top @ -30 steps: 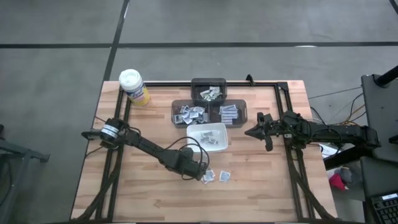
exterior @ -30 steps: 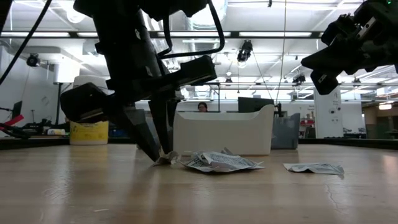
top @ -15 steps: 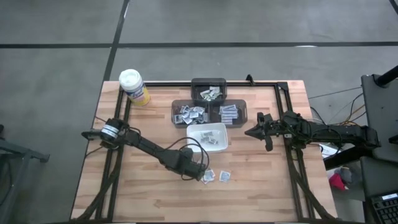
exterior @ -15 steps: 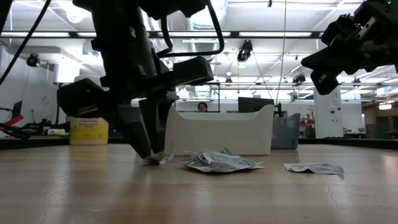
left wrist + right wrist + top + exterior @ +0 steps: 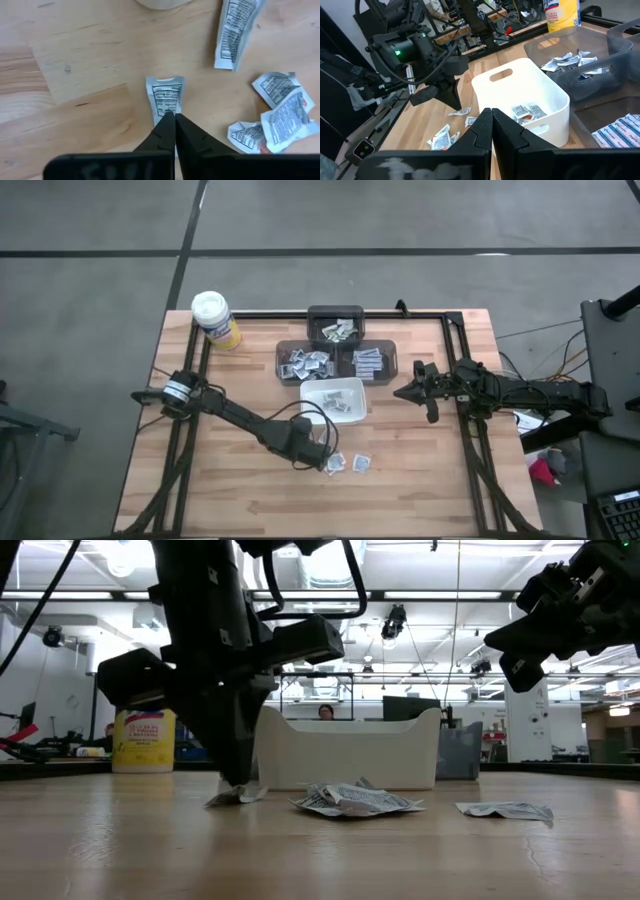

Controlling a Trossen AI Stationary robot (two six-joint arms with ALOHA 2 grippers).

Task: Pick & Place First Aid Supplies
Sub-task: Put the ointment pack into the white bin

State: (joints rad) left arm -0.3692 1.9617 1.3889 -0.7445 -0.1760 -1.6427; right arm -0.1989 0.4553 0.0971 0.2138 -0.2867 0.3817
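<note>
Wooden slats make up the table (image 5: 240,500), with a lit workshop visible beyond in the low view. Left gripper (image 5: 171,121) stands with its fingers pinched together over the near end of one packet (image 5: 165,95), which lies flat on the boards beneath the tips. More packets (image 5: 277,115) lie just beside. Judgement: open, then grip the packet; the shut fingers hold nothing yet. Right gripper (image 5: 491,120) waits closed, well apart, beyond the white dish (image 5: 555,100).

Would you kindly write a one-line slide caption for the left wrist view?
Left gripper shut over one packet on the wooden table, with more packets scattered nearby.
</note>
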